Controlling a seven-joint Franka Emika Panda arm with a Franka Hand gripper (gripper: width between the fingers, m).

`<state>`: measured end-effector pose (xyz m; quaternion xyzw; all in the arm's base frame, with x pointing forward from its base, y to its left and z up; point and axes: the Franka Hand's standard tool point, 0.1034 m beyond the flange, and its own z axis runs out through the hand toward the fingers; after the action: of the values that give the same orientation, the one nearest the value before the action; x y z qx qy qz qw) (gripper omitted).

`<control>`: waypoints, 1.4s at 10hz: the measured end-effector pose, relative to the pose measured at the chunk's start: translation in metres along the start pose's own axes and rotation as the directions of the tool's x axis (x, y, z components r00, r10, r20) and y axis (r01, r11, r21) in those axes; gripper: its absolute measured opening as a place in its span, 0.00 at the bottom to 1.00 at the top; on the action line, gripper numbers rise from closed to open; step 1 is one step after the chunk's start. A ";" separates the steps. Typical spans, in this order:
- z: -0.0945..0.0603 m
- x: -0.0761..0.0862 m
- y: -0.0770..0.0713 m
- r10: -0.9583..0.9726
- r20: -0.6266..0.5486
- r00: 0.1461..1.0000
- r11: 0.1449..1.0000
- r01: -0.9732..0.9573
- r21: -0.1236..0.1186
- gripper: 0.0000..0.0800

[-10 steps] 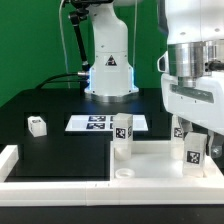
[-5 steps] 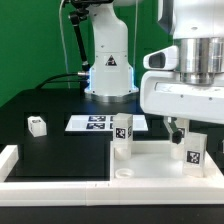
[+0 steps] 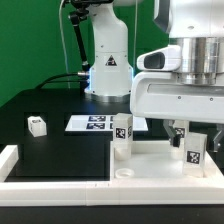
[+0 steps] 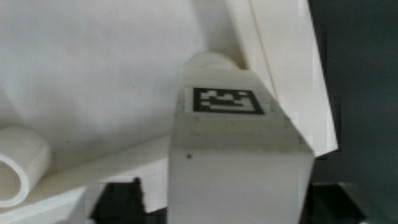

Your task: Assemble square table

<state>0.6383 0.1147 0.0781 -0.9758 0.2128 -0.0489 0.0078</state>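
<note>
The square panel [image 3: 150, 160] of the table lies flat at the front of the black table top [image 3: 60, 140], on the exterior view's right, tucked into the corner formed by the white border rails [image 3: 55, 183]. Its broad face is up. One raised round socket [image 3: 124, 173] shows at its near corner; the others are hidden or too faint to count.

Four block legs can be counted in the exterior view. Three stand upright on the panel, long axes vertical and tagged faces toward the camera: one [image 3: 122, 136] at the corner toward the exterior view's left, and two [image 3: 194, 152] toward the right, directly under the arm. The fourth leg [image 3: 38, 126] sits alone on the black surface, well apart at the exterior view's left.

The marker board [image 3: 100, 123] lies flat behind the panel, in front of the arm's base [image 3: 108, 70].

The gripper [image 3: 188, 133] hangs over one of the right-hand legs. In the wrist view that leg [image 4: 240, 150] runs lengthwise between the dark fingers [image 4: 121, 200], tag [image 4: 226, 100] showing. The jaws are parted on either side of it; whether the pads actually touch the leg probably cannot be told from this angle.
</note>
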 end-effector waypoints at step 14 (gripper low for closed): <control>0.000 -0.006 0.009 0.976 0.111 0.190 0.196 -0.979 -0.053 0.37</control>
<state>0.6289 0.1094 0.0768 -0.6204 0.7813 0.0223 0.0643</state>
